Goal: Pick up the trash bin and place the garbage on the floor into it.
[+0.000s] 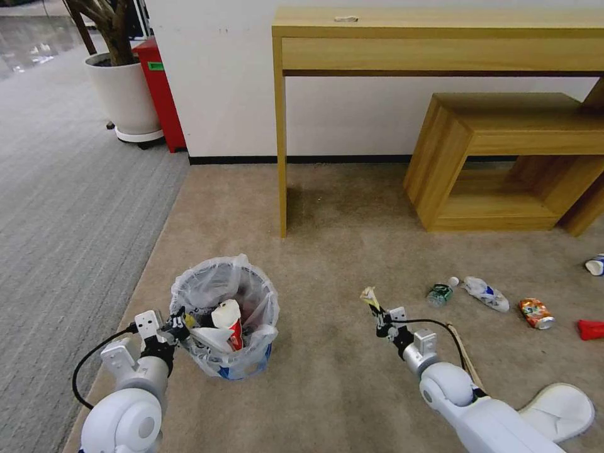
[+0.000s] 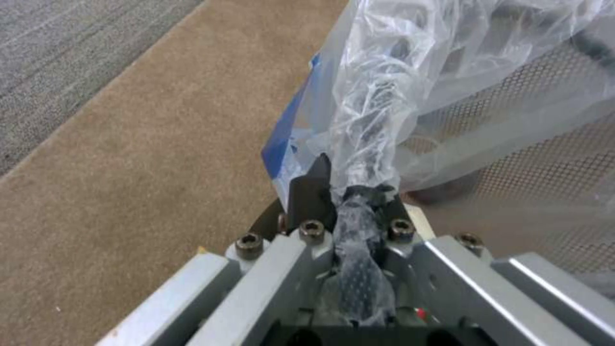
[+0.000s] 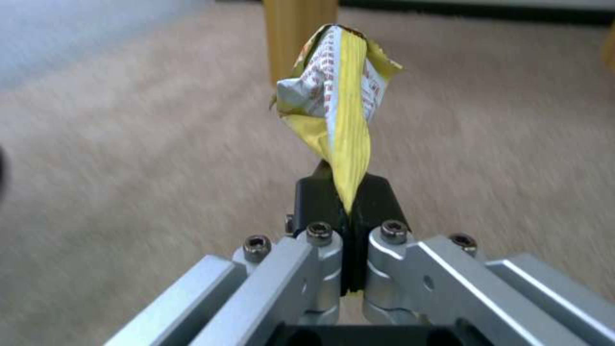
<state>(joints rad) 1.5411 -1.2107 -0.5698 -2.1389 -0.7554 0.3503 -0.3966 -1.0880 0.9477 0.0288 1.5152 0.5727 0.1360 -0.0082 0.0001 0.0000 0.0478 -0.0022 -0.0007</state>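
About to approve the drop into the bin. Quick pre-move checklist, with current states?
1. Right gripper shut on the yellow wrapper: ok, pinched at its lower end, the rest standing free above the fingers.
2. Left gripper shut on the trash bin rim, bag plastic included: ok.
3. Bin upright: ok in the head view. Whether it is lifted off the floor: cannot tell.
4. Room in the bin: cannot tell; a red-white carton already stands up to the rim.
5. Wrapper over the bin opening: not ok, it is off to the bin's right, above bare carpet.
6. Path from wrapper to bin: ok, nothing between them in the head view.
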